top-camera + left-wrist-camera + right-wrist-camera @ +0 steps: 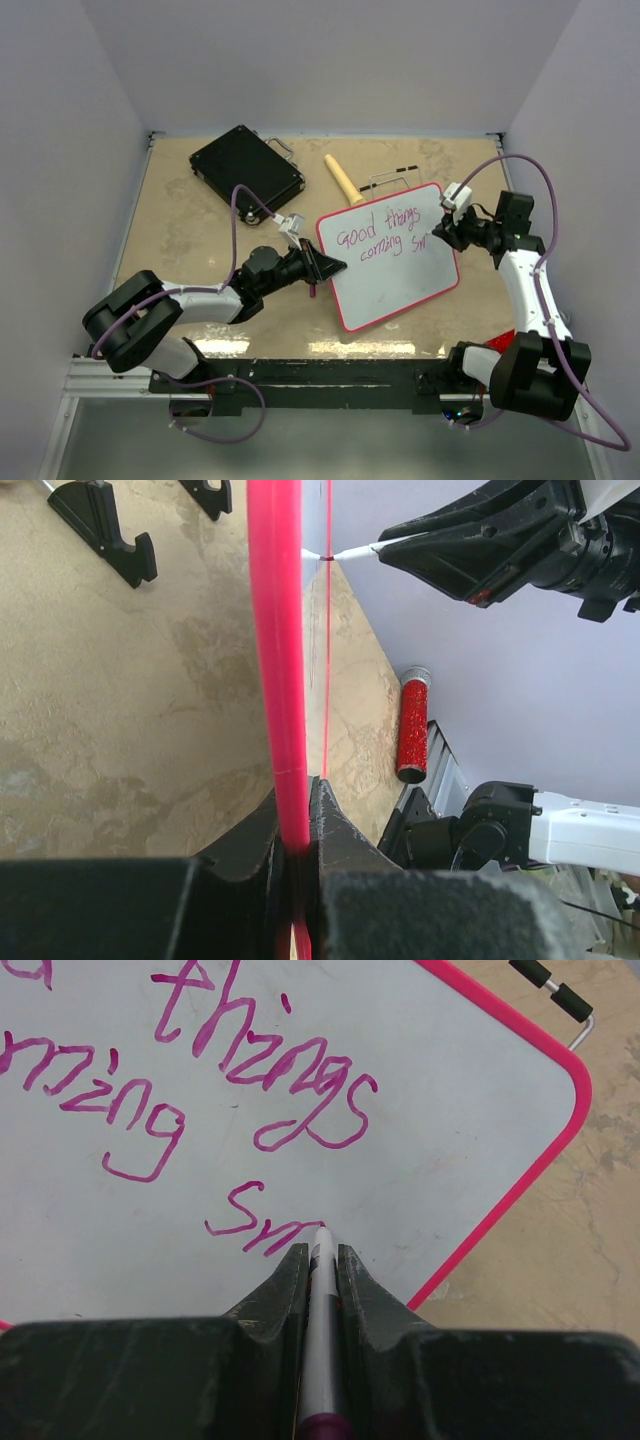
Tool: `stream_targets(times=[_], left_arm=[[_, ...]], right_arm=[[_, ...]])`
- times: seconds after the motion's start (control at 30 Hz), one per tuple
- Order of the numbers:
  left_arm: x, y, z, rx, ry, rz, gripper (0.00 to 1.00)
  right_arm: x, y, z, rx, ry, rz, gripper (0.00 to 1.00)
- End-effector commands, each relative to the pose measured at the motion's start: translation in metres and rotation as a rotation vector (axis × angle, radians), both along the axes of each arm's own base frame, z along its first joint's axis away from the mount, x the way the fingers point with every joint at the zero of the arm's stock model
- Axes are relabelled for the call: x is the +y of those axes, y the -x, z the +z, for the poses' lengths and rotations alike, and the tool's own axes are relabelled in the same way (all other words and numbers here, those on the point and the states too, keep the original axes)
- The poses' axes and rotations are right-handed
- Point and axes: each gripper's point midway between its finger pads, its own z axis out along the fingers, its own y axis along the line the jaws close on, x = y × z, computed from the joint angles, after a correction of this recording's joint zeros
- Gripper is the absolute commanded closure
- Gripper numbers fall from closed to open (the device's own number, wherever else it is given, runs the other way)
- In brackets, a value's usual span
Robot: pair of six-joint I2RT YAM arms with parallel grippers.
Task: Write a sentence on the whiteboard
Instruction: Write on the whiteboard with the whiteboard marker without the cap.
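Marker at sentence "coming sm"

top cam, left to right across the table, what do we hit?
Black hard case → left end effector, clamped on the board's left edge → whiteboard → right end effector, gripping the marker with its tip on the board.

a black case, a tan stick and a wire stand lie on the beige table.
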Motion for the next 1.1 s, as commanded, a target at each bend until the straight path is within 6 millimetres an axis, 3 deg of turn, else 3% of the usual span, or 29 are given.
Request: stream_targets(times=[0.0, 0.43, 0.77, 1.07], left_arm=[[-0.007, 0.009, 0.006, -0.075, -0.007, -0.073, 1.00], [-0.007, 0.008, 0.007, -0.078, -0.006, -0.071, 1.00], [-0.005, 0.009, 0.006, -0.077, -0.012, -0.066, 1.00], [-0.004, 0.010, 0.007, -0.080, -0.008, -0.069, 1.00]], right_arm=[[-0.004, -0.007, 0.001, -0.003, 0.027, -0.008, 1.00], [0.000, 0.024, -0.020, 0.074, 0.085, 0.086, 1.00], [0.005, 0.006, 0.030, -0.062, 0.011, 0.046, 1.00], [-0.004, -0.008, 0.041, -0.130, -0.018, -0.055, 1.00]])
